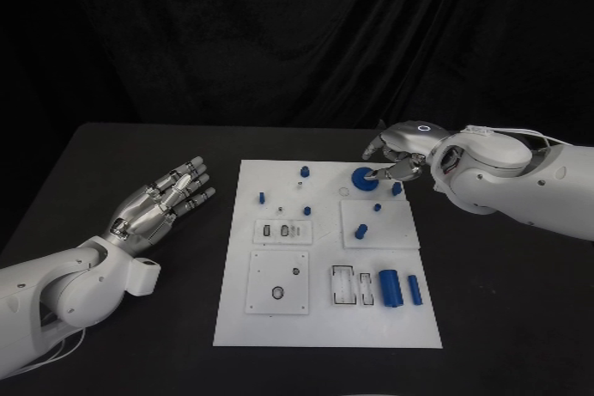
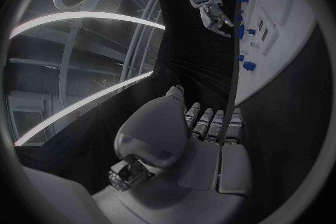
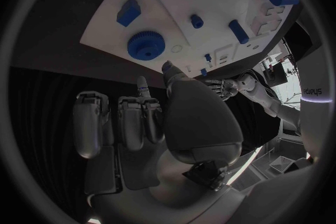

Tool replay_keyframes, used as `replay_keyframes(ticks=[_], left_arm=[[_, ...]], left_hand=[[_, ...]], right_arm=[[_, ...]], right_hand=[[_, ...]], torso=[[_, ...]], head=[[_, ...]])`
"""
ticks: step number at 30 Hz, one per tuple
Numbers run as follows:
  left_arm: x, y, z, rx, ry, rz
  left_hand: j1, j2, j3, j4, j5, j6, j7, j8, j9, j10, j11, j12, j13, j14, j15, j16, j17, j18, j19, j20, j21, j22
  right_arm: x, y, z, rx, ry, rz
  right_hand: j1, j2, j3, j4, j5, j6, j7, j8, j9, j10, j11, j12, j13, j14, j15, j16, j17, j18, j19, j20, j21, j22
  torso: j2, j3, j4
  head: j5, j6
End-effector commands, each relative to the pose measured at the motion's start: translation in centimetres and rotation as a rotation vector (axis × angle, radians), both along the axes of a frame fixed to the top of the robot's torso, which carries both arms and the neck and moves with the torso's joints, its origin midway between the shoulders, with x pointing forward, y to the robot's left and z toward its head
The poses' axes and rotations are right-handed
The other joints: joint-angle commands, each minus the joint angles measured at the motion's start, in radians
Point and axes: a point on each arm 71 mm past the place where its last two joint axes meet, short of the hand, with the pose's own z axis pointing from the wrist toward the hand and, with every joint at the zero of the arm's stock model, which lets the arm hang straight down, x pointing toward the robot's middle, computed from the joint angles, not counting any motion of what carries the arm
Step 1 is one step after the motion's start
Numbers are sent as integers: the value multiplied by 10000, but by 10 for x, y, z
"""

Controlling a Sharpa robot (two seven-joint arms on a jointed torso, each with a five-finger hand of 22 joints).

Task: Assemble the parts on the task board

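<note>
A: Left hand [image 1: 164, 200]?
B: Left of the board [image 1: 324, 327], over bare table [image 1: 124, 155], fingers straight and apart, nothing in it.

A: Right hand [image 1: 398, 155]?
B: At the board's far right corner, just beside the blue gear [image 1: 364, 178]. Head view has the fingers bent down by the gear. Wrist view shows the gear [image 3: 145, 45] lying flat on the board, apart from the fingertips [image 3: 143, 88], so no grip. Fingers loosely curled with gaps between them; empty.

A: Other parts?
B: Two blue cylinders [image 1: 398, 288] lie side by side near right, next to a white slotted block [image 1: 350, 286]. Small blue pegs stand around the middle: one [image 1: 261, 196] on the left, one [image 1: 303, 169] at the far edge, one [image 1: 361, 232] on the raised square plate [image 1: 394, 228] to the right.

A: Anything near left?
B: A white plate with holes [image 1: 279, 282].
</note>
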Motion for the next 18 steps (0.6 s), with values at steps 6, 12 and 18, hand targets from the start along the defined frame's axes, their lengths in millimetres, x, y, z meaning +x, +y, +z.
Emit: replay_keyframes(ticks=[6, 12, 18], left_arm=[[-1, 0, 9, -753, -968, 34], [0, 1, 9, -747, -964, 33], [0, 1, 9, -743, -966, 39]], left_hand=[[114, -17, 79, -2, 66, -22, 66, 55, 15, -40, -15, 66, -14, -6, 64, -20, 11, 190, -26, 62, -28, 0], [129, -14, 90, -5, 85, -32, 60, 52, 13, -46, -18, 68, -15, 1, 82, -17, 13, 189, -23, 70, -26, 0], [135, -13, 94, -7, 90, -45, 57, 49, 11, -51, -16, 67, -16, -1, 88, -17, 12, 188, -26, 74, -29, -1]], right_arm=[[1, -2, -9, -191, 332, -338], [1, -3, -15, -300, 557, -410], [3, -4, -20, -399, 717, -489]], right_hand=[[-6, 8, -17, 10, 76, -133, -2, -96, -41, 1057, 21, 25, 2629, 1080, 48, 22, 2628, -55, 250, 25, 0, 1708], [144, 29, 24, -98, 399, -123, 4, -138, -89, 1057, 26, 25, 2629, 1080, 52, 22, 2628, -48, 229, 30, -19, 1706], [257, 34, 60, -191, 563, -126, 12, -155, -117, 1057, 30, 25, 2629, 1080, 57, 22, 2628, -35, 193, 35, -57, 1679]], torso=[[-8, -17, 0], [-20, -25, 5], [-31, -30, 2]], head=[[-8, -65], [-14, -88], [-16, -106]])
